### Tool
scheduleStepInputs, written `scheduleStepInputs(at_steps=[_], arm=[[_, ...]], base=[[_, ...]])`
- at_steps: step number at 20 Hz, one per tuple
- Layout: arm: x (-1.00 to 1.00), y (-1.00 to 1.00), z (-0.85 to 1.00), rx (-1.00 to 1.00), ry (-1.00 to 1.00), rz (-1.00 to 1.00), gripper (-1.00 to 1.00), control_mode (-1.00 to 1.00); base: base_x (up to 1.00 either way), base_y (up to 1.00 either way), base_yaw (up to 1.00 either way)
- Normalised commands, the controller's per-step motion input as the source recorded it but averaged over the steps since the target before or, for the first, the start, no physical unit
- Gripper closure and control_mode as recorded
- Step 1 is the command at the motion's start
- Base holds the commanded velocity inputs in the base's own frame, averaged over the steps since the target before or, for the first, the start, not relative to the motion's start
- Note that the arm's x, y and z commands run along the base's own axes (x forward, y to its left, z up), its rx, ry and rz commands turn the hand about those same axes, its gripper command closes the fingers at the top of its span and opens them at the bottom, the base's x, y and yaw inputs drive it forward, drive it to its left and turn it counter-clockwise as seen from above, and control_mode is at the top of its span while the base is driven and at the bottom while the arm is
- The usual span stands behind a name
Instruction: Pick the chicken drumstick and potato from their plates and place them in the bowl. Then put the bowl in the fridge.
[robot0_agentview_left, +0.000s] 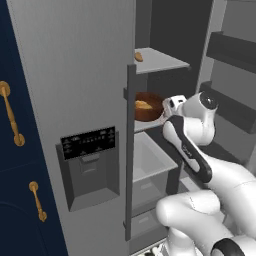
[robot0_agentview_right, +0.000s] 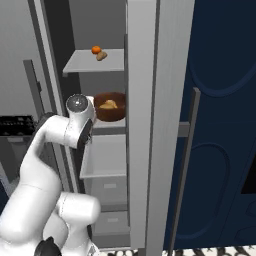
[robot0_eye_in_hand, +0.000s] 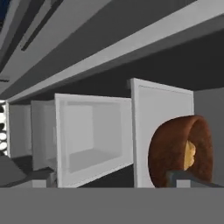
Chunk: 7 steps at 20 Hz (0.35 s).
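fridge (robot0_agentview_left: 75, 75): right door open, left door shut with black dispenser panel (robot0_agentview_left: 88, 141); grey shelves and drawers inside.
bowl (robot0_agentview_right: 110, 106): on the middle shelf, toward its front edge, upright in both base views; turned hand view only makes it look on its side, at lower right.
bowl contents: yellowish-tan lump (robot0_agentview_right: 108, 104) visible inside; can't tell potato from drumstick, and can't see whether both are in there.
top shelf (robot0_agentview_right: 95, 61): small orange item (robot0_agentview_right: 96, 49) and a tan one (robot0_agentview_right: 102, 56) near the back; too small to identify. Left base view cuts them down to one tan sliver at the door edge.
gripper (robot0_agentview_left: 169, 107): just right of the bowl, mostly hidden behind the wrist; jaws spread wide, nothing between them, bowl released.
fingertips: one dark tip (robot0_eye_in_hand: 181, 178) in front of the bowl's lower rim; contact unclear.
cabinets (robot0_agentview_left: 12, 150): navy, gold handles, left of the fridge.
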Motion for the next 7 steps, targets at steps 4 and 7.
scheduleStepInputs(at_steps=[4,7], arm=[[-1.00,0.00,0.20,0.19,0.00,-0.36,-1.00,-1.00],[-1.00,0.00,0.13,0.25,0.00,-0.37,-1.00,-1.00]], base=[[0.00,0.00,0.00],[0.00,0.00,0.00]])
